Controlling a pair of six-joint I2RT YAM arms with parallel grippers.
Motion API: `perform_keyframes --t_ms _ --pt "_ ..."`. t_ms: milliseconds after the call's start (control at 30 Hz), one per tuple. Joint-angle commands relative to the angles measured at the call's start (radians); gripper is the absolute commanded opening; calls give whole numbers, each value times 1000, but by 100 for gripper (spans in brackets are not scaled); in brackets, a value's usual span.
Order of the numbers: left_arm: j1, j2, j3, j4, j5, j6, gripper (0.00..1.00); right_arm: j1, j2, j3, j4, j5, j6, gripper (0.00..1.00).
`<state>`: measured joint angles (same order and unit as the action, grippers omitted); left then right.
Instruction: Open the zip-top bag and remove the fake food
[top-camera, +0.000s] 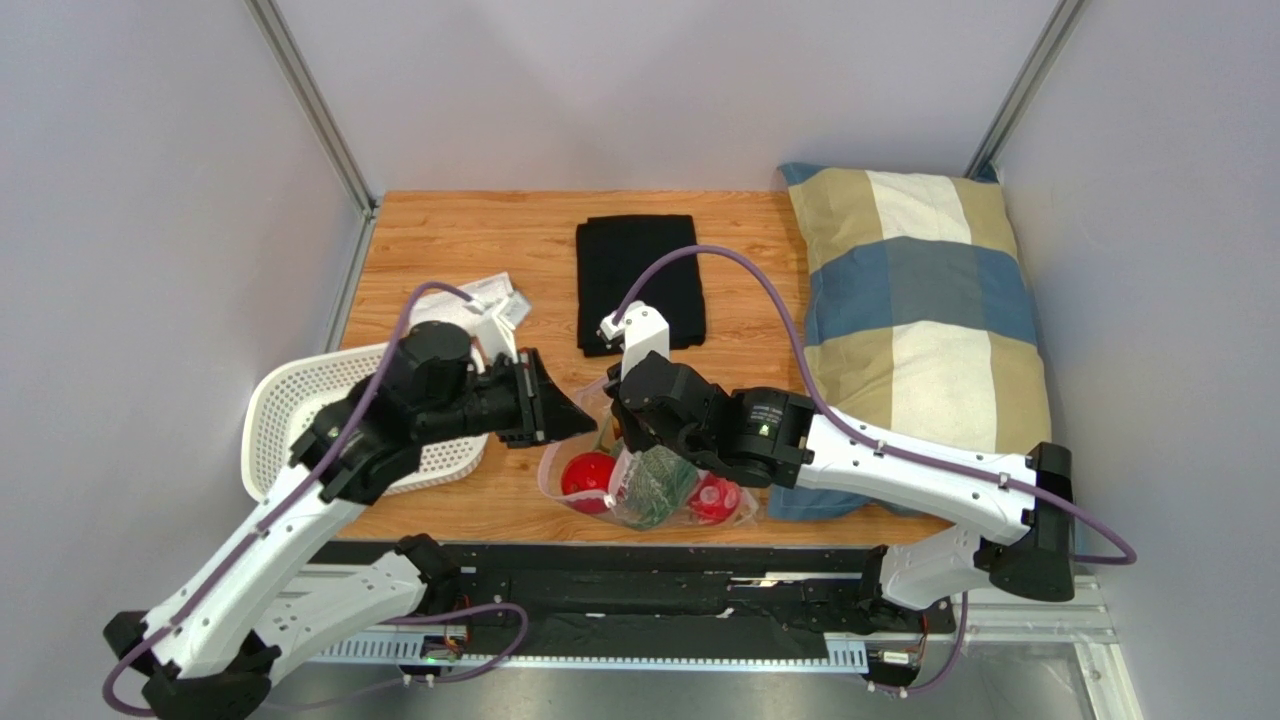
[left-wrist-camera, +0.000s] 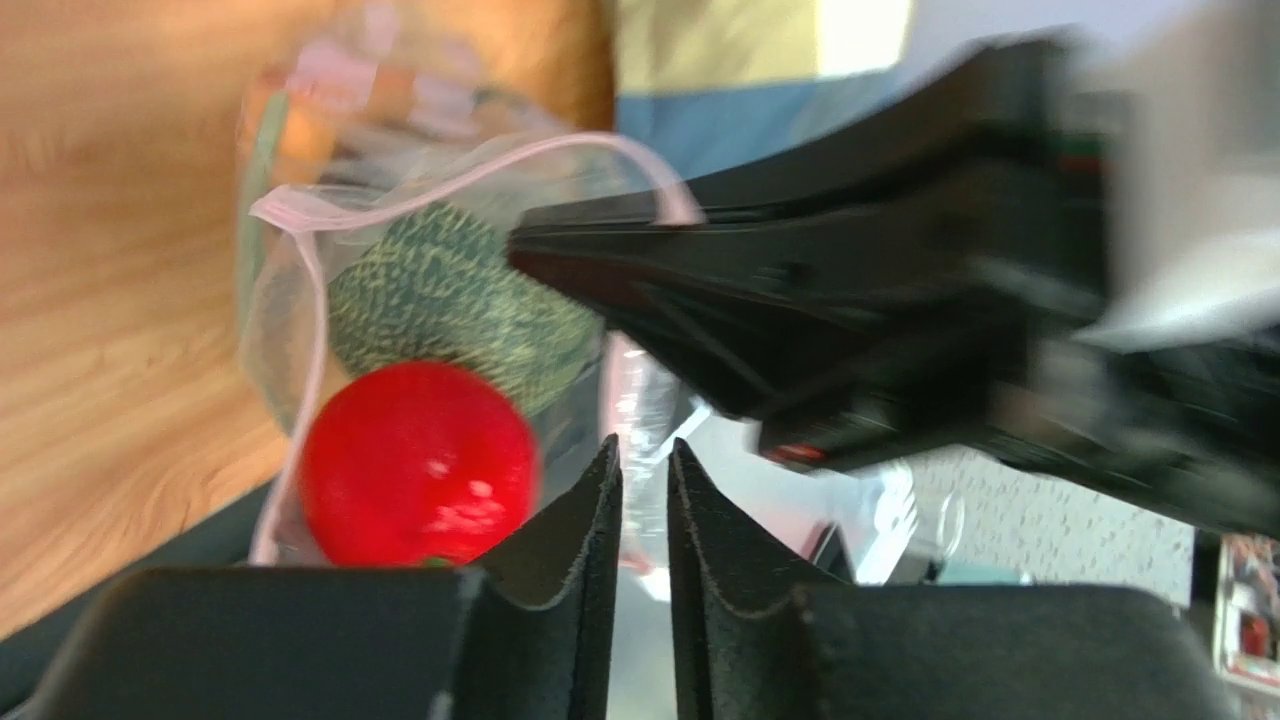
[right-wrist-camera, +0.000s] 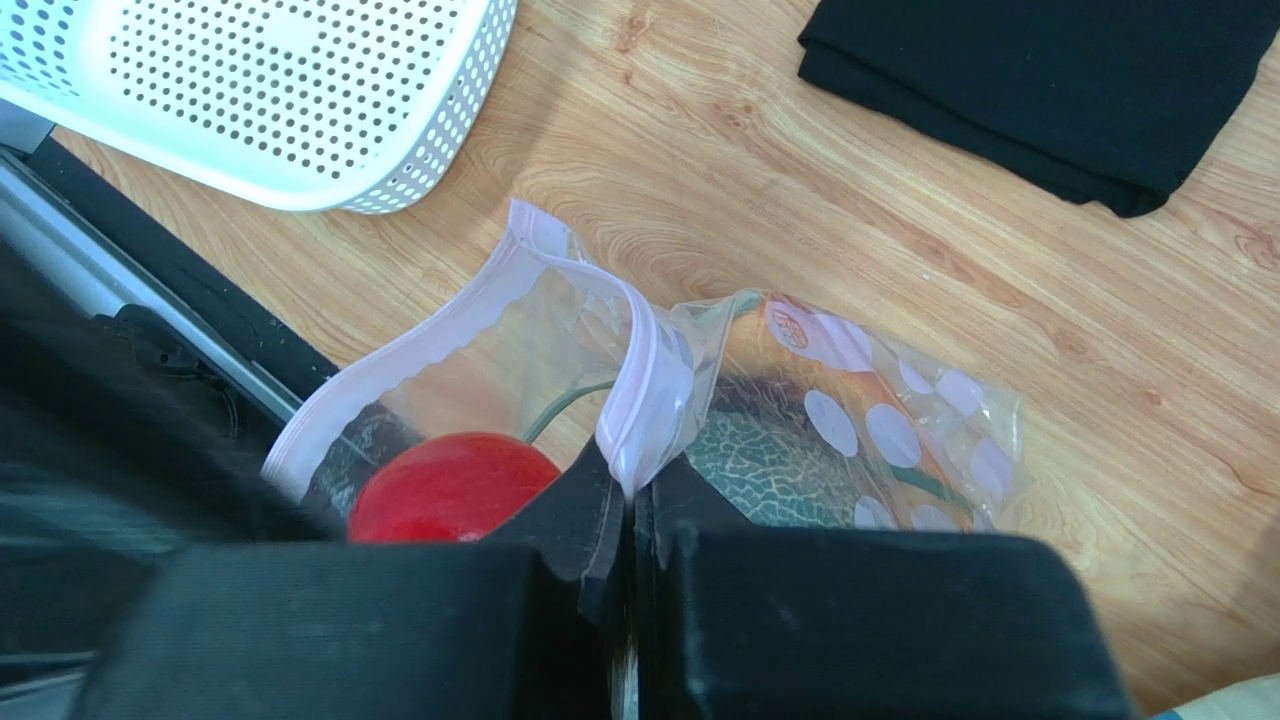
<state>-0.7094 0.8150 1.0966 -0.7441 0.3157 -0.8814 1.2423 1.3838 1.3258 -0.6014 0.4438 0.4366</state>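
Top external view carries no lettering large enough to read: a white bundle (top-camera: 493, 300) at the far rim of the white perforated basket (top-camera: 301, 413) has dark marks too small to make out, and a reddish printed patch at the lower right edge of the left wrist view is blurred. The zip-top bag (top-camera: 646, 488) lies at the near edge of the wooden tabletop (top-camera: 451, 240), just right of the basket and near of the folded black cloth (top-camera: 642, 281), with a checked pillow (top-camera: 917, 330) along the right side. Inside the bag sits the fake food: a red fruit (top-camera: 586, 477) on the left, a green bunch (top-camera: 654, 488) in the middle, and a second red piece (top-camera: 718, 500) on the right. Right wrist view also shows an orange shape (right-wrist-camera: 781, 368) under the dotted film. The right gripper (right-wrist-camera: 631, 488) has its jaws closed tight on the pinkish zip strip (right-wrist-camera: 646, 383), and the bag's mouth gapes toward the left. The left gripper (left-wrist-camera: 643, 450) is at that mouth with its jaws a narrow slit apart; I cannot tell whether any film lies between them. In the top external view the right arm covers the bag's far part, and in the left wrist view the right gripper's black body crosses in front of the bag.
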Motion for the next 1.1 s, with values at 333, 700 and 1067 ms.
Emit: perform_keyframes --t_ms 333,700,1067 --pt "-45 197 5 -116 112 314 63 -18 -81 7 75 -65 -16 0" --pt "-59 193 -64 -190 221 367 94 -40 -81 -16 97 -125 -6 0" --pt "-153 323 -95 -89 132 309 89 -46 -77 -22 106 -142 2 0"
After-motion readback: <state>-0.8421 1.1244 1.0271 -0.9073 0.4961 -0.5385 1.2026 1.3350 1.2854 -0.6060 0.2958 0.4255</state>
